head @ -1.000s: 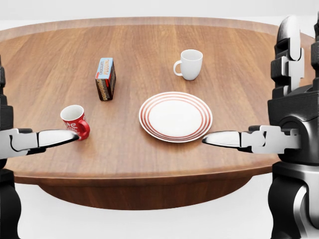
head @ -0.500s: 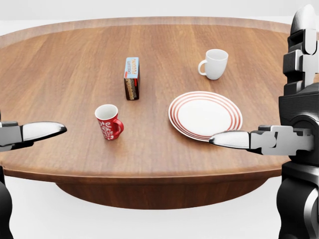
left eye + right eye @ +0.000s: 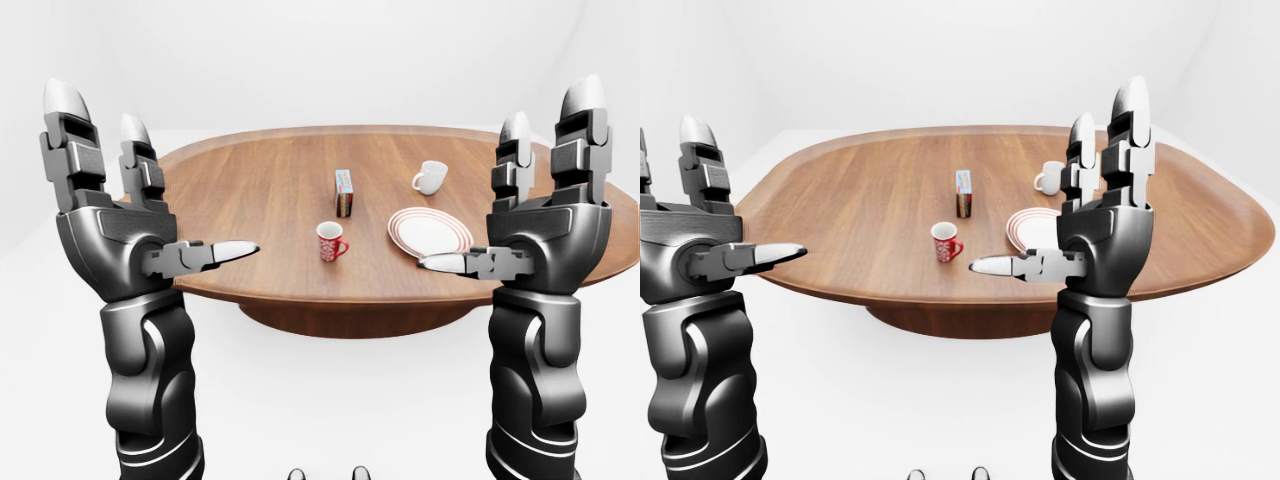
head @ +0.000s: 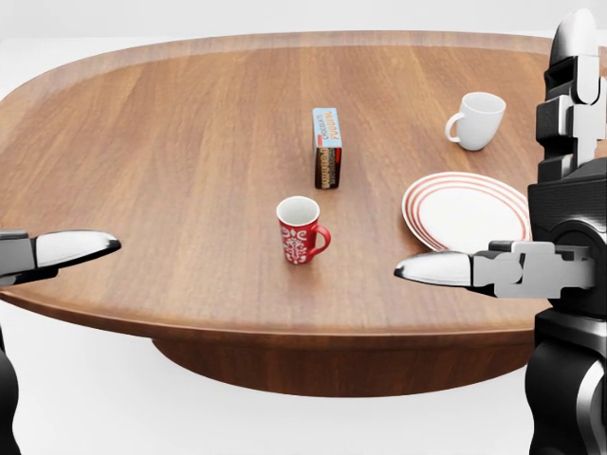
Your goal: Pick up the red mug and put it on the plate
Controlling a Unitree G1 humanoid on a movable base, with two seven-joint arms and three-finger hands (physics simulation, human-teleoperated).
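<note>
Red mug [image 4: 301, 229] upright on table [image 4: 171, 142], between both hands, touching neither. Left hand [image 3: 120, 215] and right hand [image 3: 545, 215] raised near table's lower edge, fingers spread apart, empty. Plate [image 4: 465, 210] right of mug; box [image 4: 328, 148] just above; white cup [image 4: 474, 120] upper right.

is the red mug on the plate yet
No, in the head view the red mug stands on the bare table, apart from the plate to its right.
</note>
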